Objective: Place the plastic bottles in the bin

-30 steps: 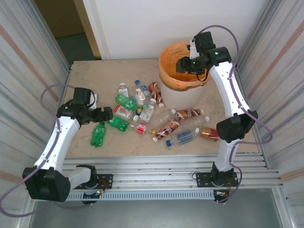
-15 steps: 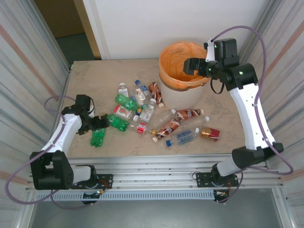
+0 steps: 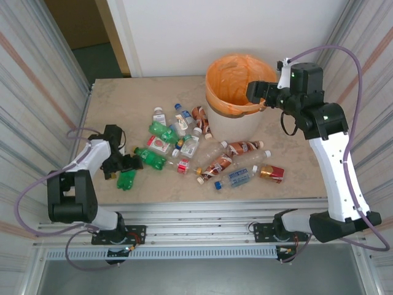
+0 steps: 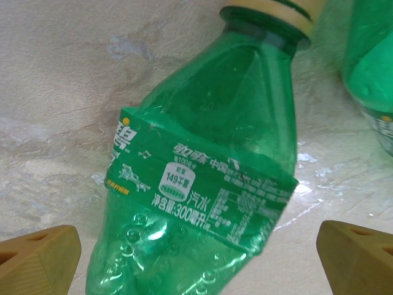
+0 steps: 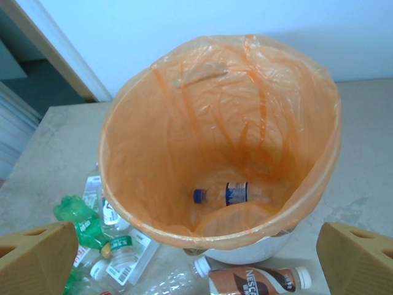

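Left jaws wide, tips either side of green bottle (image 4: 202, 184) lying on surface (image 4: 61, 74), its base cut off | right jaws wide, nothing between, over bin (image 5: 172, 135) | one clear bottle (image 5: 228, 193) inside, body hard to make out | other bottles (image 3: 218, 165) scattered beside bin

Beige marbled tabletop (image 3: 123, 98) here, white wall (image 3: 202, 31) behind, striped curtains either side (evenly lit), open doorway (image 3: 86, 37) far left corner.
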